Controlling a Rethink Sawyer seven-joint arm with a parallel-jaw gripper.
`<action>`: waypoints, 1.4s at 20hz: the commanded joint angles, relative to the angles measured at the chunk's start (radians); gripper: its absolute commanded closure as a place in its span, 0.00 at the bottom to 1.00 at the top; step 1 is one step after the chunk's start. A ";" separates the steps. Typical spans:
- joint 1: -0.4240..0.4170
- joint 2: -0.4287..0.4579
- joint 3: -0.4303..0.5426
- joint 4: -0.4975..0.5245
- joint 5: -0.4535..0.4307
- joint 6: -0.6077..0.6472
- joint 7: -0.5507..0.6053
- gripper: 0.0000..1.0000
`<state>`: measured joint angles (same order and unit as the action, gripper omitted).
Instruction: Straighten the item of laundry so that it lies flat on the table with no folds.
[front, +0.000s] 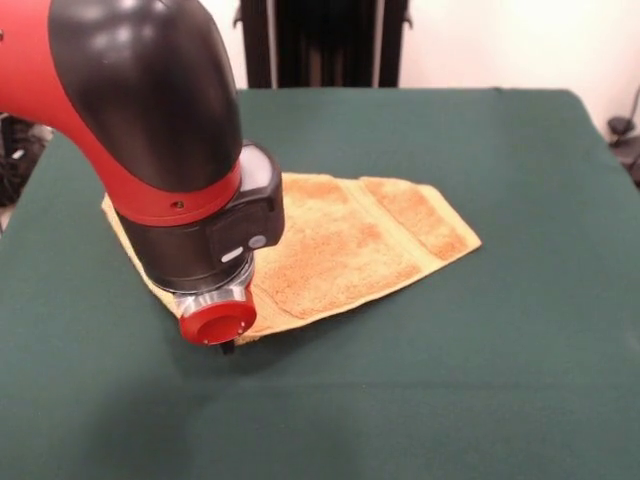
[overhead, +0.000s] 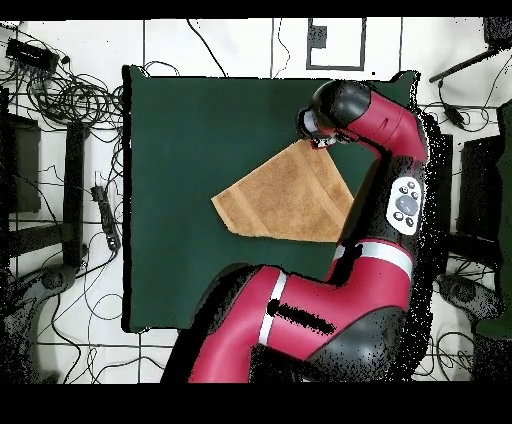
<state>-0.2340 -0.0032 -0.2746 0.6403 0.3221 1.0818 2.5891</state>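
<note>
The arm (front: 140, 110) is built of glossy red shells joined by rounded black housings. Its last link is a fat black cylinder ringed by a red collar with a small dark hole. A black box on that link carries a pale round face and two small light buttons. Below sits a bright metal ring (front: 212, 298) and a red round cap (front: 217, 325). From overhead, a white oval button panel (overhead: 406, 200) marks one black link, and white bands (overhead: 385, 255) cross the red shell near the joints.
</note>
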 joint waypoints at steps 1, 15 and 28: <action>-0.001 0.018 0.025 -0.098 0.019 0.124 0.156 1.00; 0.099 -0.399 0.008 0.560 0.028 -0.132 0.197 1.00; 0.252 -0.806 -0.129 0.961 0.054 -0.030 0.238 1.00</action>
<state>-0.0943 -0.5610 -0.3638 1.2206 0.3244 1.0179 2.5891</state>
